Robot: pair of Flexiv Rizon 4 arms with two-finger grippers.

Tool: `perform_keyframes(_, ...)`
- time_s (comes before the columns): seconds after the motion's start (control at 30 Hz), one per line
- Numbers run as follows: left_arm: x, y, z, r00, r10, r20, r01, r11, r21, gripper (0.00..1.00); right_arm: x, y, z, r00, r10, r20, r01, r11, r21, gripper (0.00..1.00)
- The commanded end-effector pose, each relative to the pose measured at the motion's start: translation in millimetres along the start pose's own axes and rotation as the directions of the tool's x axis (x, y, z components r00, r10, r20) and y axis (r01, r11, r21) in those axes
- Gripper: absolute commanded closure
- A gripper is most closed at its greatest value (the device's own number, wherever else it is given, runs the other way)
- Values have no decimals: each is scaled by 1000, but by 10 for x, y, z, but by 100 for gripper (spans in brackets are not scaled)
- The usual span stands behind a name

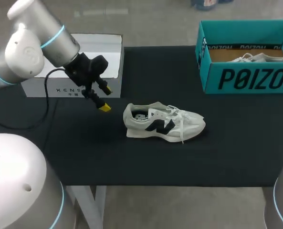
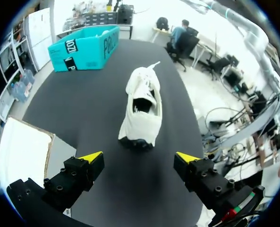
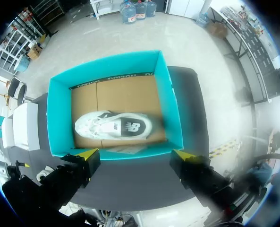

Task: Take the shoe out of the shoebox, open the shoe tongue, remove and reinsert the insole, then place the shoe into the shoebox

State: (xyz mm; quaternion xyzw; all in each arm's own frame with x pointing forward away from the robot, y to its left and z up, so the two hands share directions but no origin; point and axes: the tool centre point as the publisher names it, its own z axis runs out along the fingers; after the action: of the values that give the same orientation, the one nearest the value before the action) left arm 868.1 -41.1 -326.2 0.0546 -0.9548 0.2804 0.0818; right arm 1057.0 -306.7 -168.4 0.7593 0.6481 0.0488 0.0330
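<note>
Left gripper [image 1: 105, 98]: fingers spread wide, nothing between them, held over the black table [image 1: 131, 162] near the heel of the shoe, not touching it. Right gripper [image 3: 135, 154]: fingers likewise spread and empty, held high over the teal shoebox [image 3: 59, 118], looking down into it. White shoe [image 1: 162, 121]: dark side marking, upright on its sole at mid-table, outside the shoebox, heel toward the left gripper, laces loose. Second shoe [image 3: 114, 125]: white, upright on its sole inside the shoebox. White box [image 1: 108, 47]: at the table's far left, behind the left arm.
</note>
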Motion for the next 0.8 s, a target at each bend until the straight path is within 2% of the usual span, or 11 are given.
perform_keyframes(0.03,75,168,138,993,-115,31,110,984,143,0,0,-2,0,1000,1,0,-1,1000,-1,0)
perform_keyframes(0.1,62,208,195,996,-88,0,87,980,178,0,0,-2,0,1000,1,0,-1,1000,-1,0)
perform_keyframes(0.23,47,206,282,993,81,-86,-57,967,249,0,0,-2,0,1000,1,0,-1,1000,-1,0)
perform_keyframes(0.47,97,24,327,968,231,-100,-212,962,172,0,0,-2,0,1000,1,0,-1,1000,-1,0)
perform_keyframes(0.53,130,-28,311,965,247,-91,-231,960,161,0,0,-2,0,1000,1,0,-1,1000,-1,0)
perform_keyframes(0.7,261,-152,304,966,252,-48,-248,965,80,0,0,-2,0,1000,1,0,-1,1000,-1,0)
perform_keyframes(0.8,261,-152,304,966,252,-48,-248,965,80,0,0,-2,0,1000,1,0,-1,1000,-1,0)
